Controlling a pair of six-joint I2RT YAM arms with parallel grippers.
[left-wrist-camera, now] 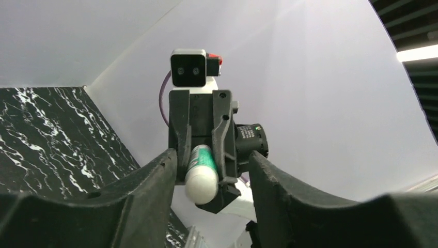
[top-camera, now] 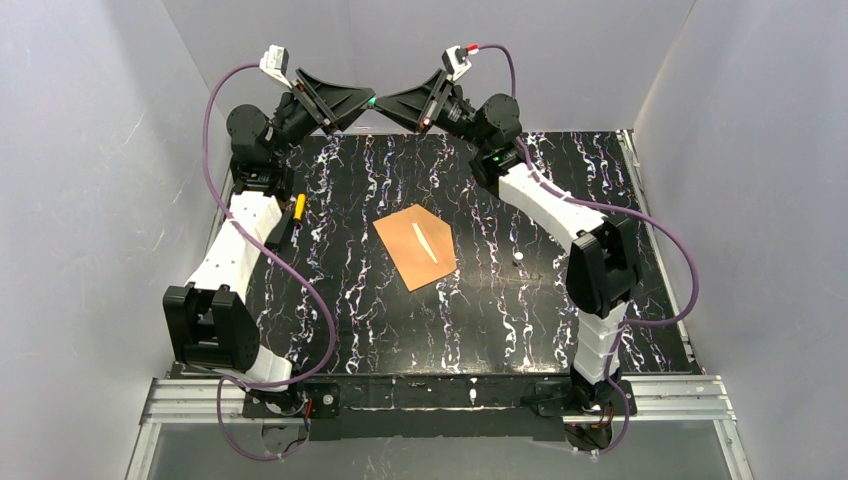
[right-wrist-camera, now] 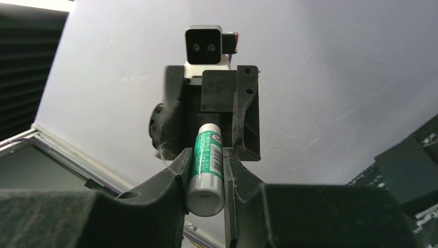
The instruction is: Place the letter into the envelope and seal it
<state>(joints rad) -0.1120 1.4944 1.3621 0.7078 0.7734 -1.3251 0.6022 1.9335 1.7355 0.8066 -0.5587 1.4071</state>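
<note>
The orange-brown envelope [top-camera: 415, 247] lies flat at the table's middle, with a thin pale sliver [top-camera: 424, 243] on its face. I see no other part of the letter. Both grippers are raised at the back and face each other tip to tip. My right gripper [top-camera: 388, 103] [right-wrist-camera: 207, 155] is shut on a green and white glue stick [right-wrist-camera: 207, 170], which also shows in the top view [top-camera: 371, 101]. My left gripper [top-camera: 358, 100] [left-wrist-camera: 213, 157] is open. Its fingers [left-wrist-camera: 160, 175] stand wide apart either side of the stick's white end [left-wrist-camera: 201, 183] without touching it.
A small white piece [top-camera: 518, 257] lies on the black marbled table [top-camera: 350, 310] right of the envelope. A yellow and black object [top-camera: 298, 207] sits beside the left arm. Grey walls close in the back and both sides.
</note>
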